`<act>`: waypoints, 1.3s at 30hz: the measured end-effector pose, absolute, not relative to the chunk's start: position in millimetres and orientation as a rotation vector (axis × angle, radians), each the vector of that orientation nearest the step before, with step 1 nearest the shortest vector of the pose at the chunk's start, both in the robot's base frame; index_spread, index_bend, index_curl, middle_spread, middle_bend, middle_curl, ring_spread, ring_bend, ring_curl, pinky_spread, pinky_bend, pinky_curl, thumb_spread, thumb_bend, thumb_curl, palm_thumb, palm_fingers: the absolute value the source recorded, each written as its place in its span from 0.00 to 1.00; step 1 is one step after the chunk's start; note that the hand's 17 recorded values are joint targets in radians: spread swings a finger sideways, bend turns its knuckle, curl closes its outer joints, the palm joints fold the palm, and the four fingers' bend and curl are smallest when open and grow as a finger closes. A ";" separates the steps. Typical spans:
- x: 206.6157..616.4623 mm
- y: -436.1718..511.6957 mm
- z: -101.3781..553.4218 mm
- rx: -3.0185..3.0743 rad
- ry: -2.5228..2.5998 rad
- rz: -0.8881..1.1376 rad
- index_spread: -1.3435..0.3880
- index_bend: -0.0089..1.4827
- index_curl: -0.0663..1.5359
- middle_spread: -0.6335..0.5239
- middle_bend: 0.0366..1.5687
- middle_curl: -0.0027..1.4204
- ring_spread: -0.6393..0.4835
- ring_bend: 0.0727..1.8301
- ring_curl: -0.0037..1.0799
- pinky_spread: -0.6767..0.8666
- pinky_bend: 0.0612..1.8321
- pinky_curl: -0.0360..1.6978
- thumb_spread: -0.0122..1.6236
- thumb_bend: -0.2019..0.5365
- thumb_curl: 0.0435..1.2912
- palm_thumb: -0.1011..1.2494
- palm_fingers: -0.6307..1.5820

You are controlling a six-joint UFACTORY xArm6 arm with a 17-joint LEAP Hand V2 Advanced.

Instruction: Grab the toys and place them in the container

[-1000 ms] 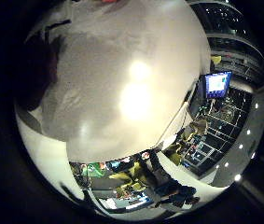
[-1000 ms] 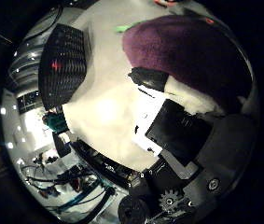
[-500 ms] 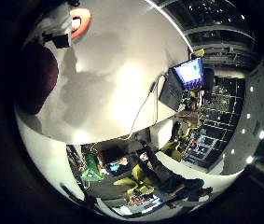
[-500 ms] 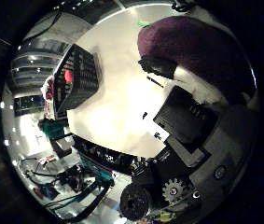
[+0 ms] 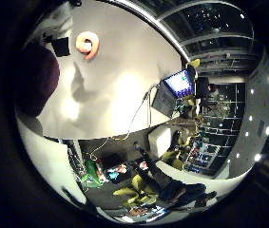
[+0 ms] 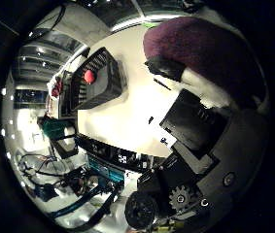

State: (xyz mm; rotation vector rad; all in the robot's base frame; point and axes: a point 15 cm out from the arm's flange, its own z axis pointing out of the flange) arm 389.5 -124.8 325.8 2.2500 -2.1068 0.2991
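A dark purple plush toy [image 6: 200, 48] fills much of the thumb side view, close against the palm. My hand [image 6: 195, 131] is shut on it, with a black fingertip [image 6: 163, 68] pressed on its side; the same toy shows in the other view as a dark mass [image 5: 36, 85]. Well below lies the white table [image 6: 132, 116]. On it stands a black slatted container [image 6: 98, 80] with a red toy [image 6: 89, 75] inside. An orange ring toy [image 5: 87, 43] lies on the table apart from the container.
A small green thing [image 6: 149, 24] lies near the table's far edge. A lit monitor [image 5: 177, 81] stands at another edge of the table. Beyond the table edge are chairs and clutter on the room's floor [image 5: 139, 185].
The views have pulled away from the table with the purple toy still in my hand. The container with the red toy and the orange ring now show more fully.
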 end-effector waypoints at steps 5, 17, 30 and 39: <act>395.6 -89.0 326.4 2.291 -2.076 0.288 0.66 0.77 0.44 0.46 0.82 0.41 0.41 0.75 0.49 0.28 0.64 0.42 0.60 0.25 0.35 0.79 0.85; 435.4 49.4 321.8 2.475 -1.945 0.309 0.66 0.77 0.44 0.46 0.83 0.40 0.41 0.75 0.49 0.27 0.64 0.44 0.60 0.25 0.36 0.79 0.85; 478.7 154.7 310.4 2.652 -1.878 0.387 0.55 0.43 0.38 0.37 0.61 0.34 0.35 0.65 0.45 0.15 0.63 0.41 0.62 0.23 0.32 0.71 0.49; 474.3 148.1 304.4 2.683 -1.746 0.345 0.49 0.23 0.25 0.53 0.25 0.20 0.69 0.29 0.20 0.65 0.42 0.29 0.62 0.23 0.27 0.62 0.23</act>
